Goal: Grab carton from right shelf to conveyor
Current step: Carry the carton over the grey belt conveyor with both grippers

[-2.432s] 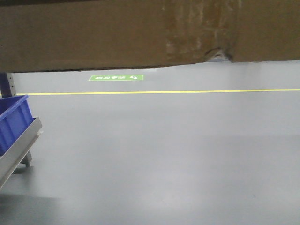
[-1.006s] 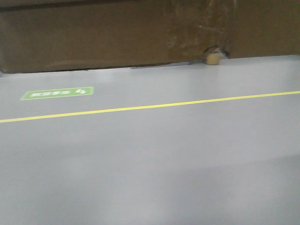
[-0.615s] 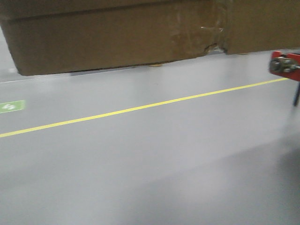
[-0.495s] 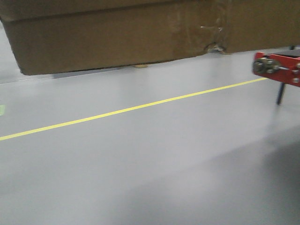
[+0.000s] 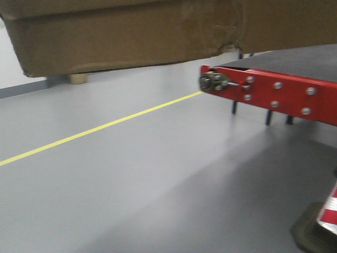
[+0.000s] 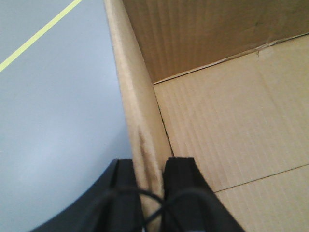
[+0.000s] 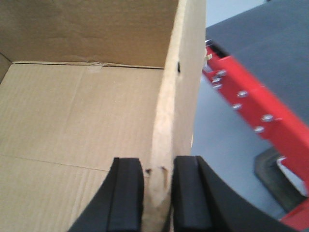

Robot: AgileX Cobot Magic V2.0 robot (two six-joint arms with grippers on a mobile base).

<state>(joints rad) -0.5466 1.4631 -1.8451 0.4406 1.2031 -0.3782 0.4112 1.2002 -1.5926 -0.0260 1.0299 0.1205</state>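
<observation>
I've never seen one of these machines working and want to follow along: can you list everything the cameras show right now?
carton: one, brown, held above the floor
conveyor: one, dark belt on red frame, right of carton
yellow line: one, across the grey floor
striped object: one, red and white, bottom right corner
left gripper: one, black, clamped on a carton wall
right gripper: one, black, clamped on the opposite wall

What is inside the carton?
The carton shows only its bare cardboard floor and inner walls, nothing on them in either wrist view. The left gripper and right gripper pinch opposite walls, their inner fingers hiding the floor beneath them.
</observation>
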